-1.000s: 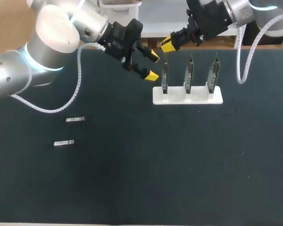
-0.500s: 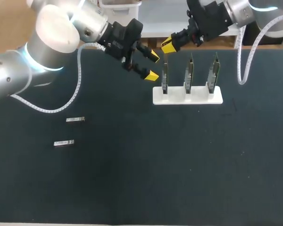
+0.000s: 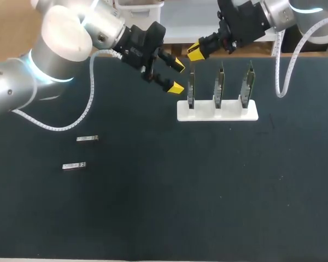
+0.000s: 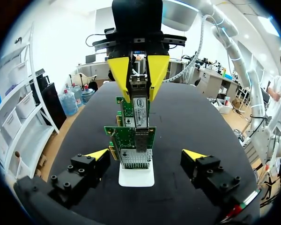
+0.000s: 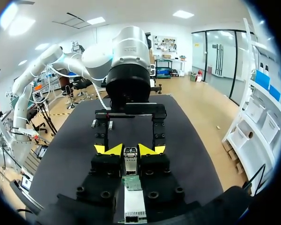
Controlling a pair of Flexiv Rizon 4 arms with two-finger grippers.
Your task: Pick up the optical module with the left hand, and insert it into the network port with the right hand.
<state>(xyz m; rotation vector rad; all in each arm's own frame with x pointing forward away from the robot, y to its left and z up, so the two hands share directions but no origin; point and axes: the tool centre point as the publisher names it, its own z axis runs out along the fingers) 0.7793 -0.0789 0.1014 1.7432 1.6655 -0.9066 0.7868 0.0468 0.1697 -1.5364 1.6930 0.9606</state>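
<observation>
Module (image 4: 139, 108) pinched from 2 sides by right fingers (image 4: 119, 75), long axis vertical, lower end pointing down at port on top edge of end card (image 4: 131, 140) in stand (image 4: 136, 177). Cannot tell if tip is already in port. Port lies straight below, so I judge next move is short descent by right arm. Left fingers (image 3: 177, 87) spread, empty, just beside same card. 2 spare modules (image 3: 87, 138) on surface (image 3: 208, 191), well apart.

Right gripper (image 5: 130, 150) clamped on optical module (image 5: 130, 163), green network card (image 5: 131, 183) and white stand (image 5: 135, 206) beneath, left gripper (image 5: 130, 138) facing it, fingers apart
</observation>
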